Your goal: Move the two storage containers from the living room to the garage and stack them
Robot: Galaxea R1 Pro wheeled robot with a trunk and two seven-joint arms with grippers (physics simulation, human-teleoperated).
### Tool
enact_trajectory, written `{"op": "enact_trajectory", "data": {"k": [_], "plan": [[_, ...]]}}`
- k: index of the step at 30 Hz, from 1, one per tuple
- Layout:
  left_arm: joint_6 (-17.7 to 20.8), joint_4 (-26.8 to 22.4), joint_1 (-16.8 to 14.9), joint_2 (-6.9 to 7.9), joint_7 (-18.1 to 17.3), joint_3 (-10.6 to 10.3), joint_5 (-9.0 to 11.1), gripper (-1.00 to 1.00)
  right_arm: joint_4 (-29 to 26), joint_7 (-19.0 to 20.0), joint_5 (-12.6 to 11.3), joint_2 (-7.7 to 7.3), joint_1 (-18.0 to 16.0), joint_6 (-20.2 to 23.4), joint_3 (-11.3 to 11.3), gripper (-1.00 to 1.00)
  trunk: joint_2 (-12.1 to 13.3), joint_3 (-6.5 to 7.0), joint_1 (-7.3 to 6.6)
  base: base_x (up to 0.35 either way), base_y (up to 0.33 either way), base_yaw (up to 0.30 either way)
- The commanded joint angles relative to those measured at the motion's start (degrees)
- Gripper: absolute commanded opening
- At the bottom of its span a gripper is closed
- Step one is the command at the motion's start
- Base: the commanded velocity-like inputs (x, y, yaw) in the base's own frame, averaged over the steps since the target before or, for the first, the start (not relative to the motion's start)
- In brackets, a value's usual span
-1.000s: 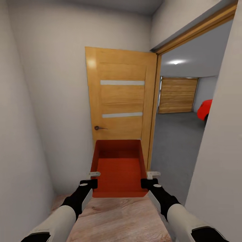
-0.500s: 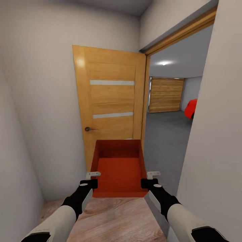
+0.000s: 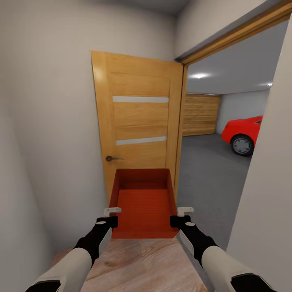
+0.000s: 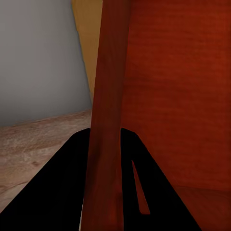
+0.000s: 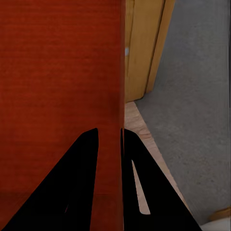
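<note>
I carry one red-orange storage container [image 3: 142, 202] level in front of me, above the wood-plank floor. My left gripper [image 3: 112, 217] is shut on its left wall [image 4: 108, 120], and my right gripper [image 3: 178, 217] is shut on its right wall [image 5: 120, 96]. In both wrist views the black fingers straddle the thin red wall. Through the doorway at the right lies the garage with its dark grey concrete floor [image 3: 211, 170].
An open wooden door [image 3: 138, 121] stands straight ahead, just beyond the container. A white wall [image 3: 48, 121] closes the left side and another wall [image 3: 267, 194] edges the doorway on the right. A red car [image 3: 243, 134] and a wooden garage door [image 3: 200, 115] are inside the garage.
The whole view has swung right, so more of the garage and the red car shows through the doorway. The container and both grippers keep the same hold.
</note>
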Motion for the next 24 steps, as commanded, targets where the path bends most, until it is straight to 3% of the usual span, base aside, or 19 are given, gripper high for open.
{"op": "enact_trajectory", "data": {"k": [1, 24], "plan": [[0.46, -2.72, -0.02, -0.08, 3.52, 1.81, 2.35, -1.0, -0.02, 0.45, -1.46, 0.02, 0.02, 0.3, 0.27, -1.0, -0.04, 0.0, 0.04, 0.185, 0.204, -0.242], [0.38, -2.81, -0.03, -0.08, 3.88, 1.72, 2.26, -1.0, -0.02, 0.45, -1.46, -0.02, 0.02, 0.3, 0.27, -1.0, -0.04, 0.61, 0.04, 0.03, 0.028, -0.271]]}}
